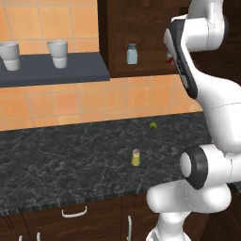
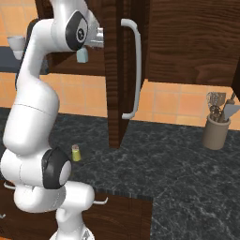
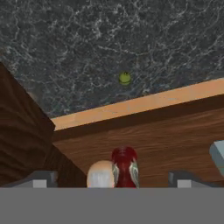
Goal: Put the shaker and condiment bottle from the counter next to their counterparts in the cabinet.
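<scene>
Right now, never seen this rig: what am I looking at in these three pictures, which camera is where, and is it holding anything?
It is a simulated kitchen with a white robot arm on a mobile base. Two pictures come from cameras on the base, behind the arm to its left and right; the third looks along the gripper from the hand.

The arm reaches up into the open dark wood cabinet. In the hand view, the red condiment bottle stands on the shelf beside an orange-tan bottle, between the fingers; whether they grip it I cannot tell. A pale blue-grey shaker stands on that shelf too.

On the black counter lie the yellow shaker, a small green fruit, and a crock of utensils.
</scene>
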Tool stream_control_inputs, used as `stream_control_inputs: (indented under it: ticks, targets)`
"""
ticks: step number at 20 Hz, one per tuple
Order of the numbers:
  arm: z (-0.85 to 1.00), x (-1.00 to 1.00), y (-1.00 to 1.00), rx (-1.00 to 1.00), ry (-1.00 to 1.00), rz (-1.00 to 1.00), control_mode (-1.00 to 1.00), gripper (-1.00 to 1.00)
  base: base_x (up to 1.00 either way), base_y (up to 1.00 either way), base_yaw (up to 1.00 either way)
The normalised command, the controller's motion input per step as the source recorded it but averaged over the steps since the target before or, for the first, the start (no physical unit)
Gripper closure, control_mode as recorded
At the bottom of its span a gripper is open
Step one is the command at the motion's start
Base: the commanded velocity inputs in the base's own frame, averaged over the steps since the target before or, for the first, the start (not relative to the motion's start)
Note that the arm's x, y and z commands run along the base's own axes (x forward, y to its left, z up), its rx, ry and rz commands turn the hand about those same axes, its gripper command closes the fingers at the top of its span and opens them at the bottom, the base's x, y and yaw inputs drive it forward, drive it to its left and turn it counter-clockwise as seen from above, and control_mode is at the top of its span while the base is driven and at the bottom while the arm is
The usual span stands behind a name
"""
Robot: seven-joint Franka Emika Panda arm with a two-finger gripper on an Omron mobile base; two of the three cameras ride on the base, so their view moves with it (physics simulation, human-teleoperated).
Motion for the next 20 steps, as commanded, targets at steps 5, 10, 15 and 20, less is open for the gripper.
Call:
stream_control_inputs:
  ticks: [5, 10, 15, 20]
  targets:
    - [-0.49, -0.77, 0.38, 0.16, 0.0, 0.0, -1.0, -1.0, 0.0, 0.0, 0.0]
    - [-0.55, -0.55, 0.43, 0.06, 0.0, 0.0, -1.0, -1.0, 0.0, 0.0, 0.0]
    - [-0.35, -0.43, 0.42, 0.11, 0.0, 0.05, -1.0, -1.0, 0.0, 0.0, 0.0]
    - [-0.39, -0.46, 0.32, 0.17, 0.0, 0.06, -1.0, -1.0, 0.0, 0.0, 0.0]
